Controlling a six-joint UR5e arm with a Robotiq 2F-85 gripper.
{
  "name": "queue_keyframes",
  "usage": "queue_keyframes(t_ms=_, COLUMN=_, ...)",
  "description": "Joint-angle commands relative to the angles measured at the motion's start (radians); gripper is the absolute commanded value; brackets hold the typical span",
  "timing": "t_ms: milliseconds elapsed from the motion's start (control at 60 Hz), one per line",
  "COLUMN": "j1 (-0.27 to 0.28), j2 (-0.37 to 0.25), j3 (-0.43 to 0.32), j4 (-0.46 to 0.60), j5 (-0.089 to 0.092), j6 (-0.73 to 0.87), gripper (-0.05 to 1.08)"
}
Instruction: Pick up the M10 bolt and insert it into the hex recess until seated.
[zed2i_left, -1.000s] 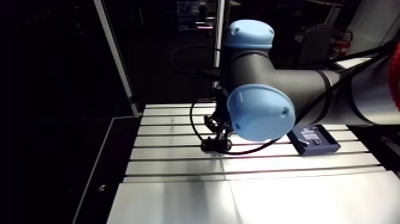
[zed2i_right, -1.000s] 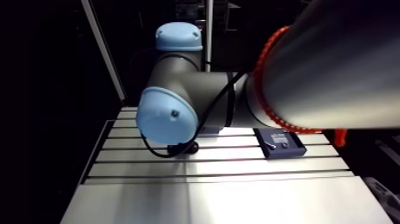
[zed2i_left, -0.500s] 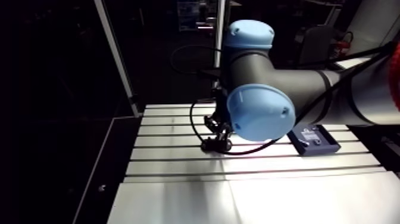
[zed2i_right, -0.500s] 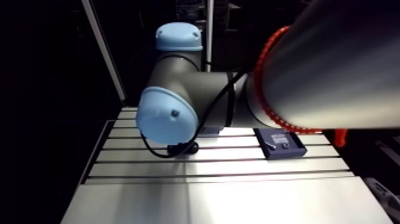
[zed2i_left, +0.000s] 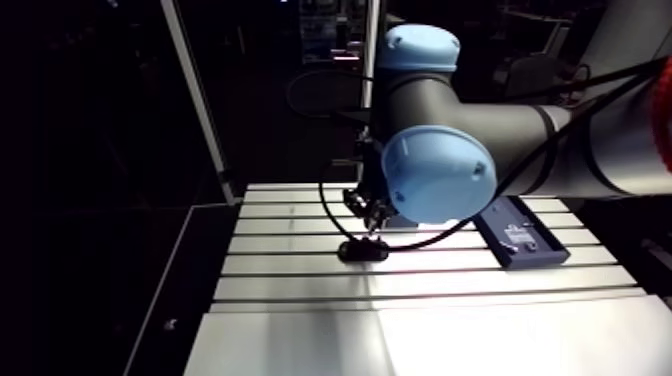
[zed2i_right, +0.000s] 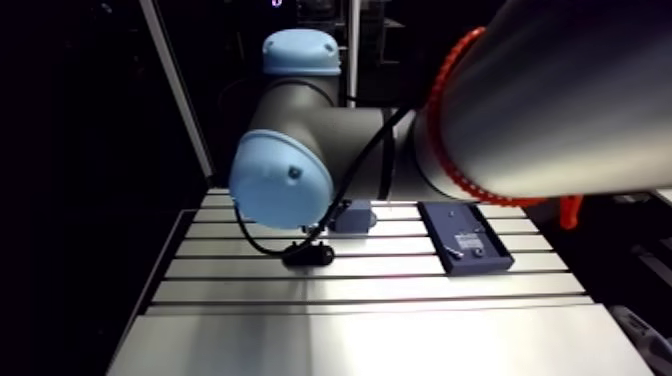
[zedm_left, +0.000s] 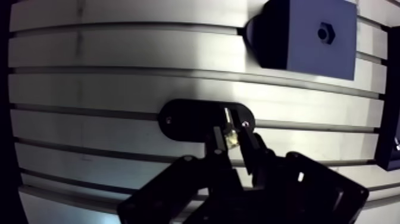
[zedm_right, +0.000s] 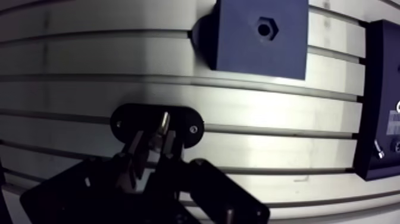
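Gripper (zedm_left: 232, 138) pinches the bolt (zedm_right: 162, 124) over the black holder (zedm_left: 184, 119); the recessed block (zedm_left: 309, 36) sits apart, toward the table's (zedm_left: 119, 77) far edge.

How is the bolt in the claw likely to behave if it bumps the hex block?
The M10 bolt looks like bare shiny metal: probably stiff, heavy for its size, somewhat slippery. The claw pinches it only at the fingertips, so a bump against the block could tilt it. Dropped on the table, it would likely roll.
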Motion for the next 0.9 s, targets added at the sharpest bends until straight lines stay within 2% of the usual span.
queue_keyframes(t_ms=17, j1=-0.005, j2=-0.014, j3=-0.027, j4=0.047, j5=-0.001, j6=-0.004, gripper=0.75)
queue_keyframes(t_ms=217, j1=-0.005, j2=-0.043, j3=-0.057, j4=0.1, j5=0.001, j6=-0.069, gripper=0.77)
queue_keyframes(t_ms=317, j1=-0.005, j2=-0.049, j3=-0.106, j4=0.18, j5=0.003, j6=-0.081, gripper=0.78)
queue_keyframes(t_ms=450, j1=-0.005, j2=-0.05, j3=-0.139, j4=0.216, j5=0.003, j6=-0.131, gripper=0.79)
queue_keyframes(t_ms=633, j1=-0.013, j2=-0.055, j3=-0.228, j4=0.333, j5=0.002, j6=-0.234, gripper=0.82)
queue_keyframes(t_ms=650, j1=-0.013, j2=-0.055, j3=-0.256, j4=0.36, j5=-0.003, j6=-0.261, gripper=0.83)
queue_keyframes(t_ms=733, j1=-0.016, j2=-0.055, j3=-0.291, j4=0.412, j5=-0.005, j6=-0.286, gripper=0.84)
queue_keyframes(t_ms=817, j1=-0.02, j2=-0.053, j3=-0.351, j4=0.529, j5=-0.013, j6=-0.341, gripper=0.84)
queue_keyframes(t_ms=900, j1=-0.023, j2=-0.051, j3=-0.386, j4=0.579, j5=-0.017, j6=-0.377, gripper=0.84)
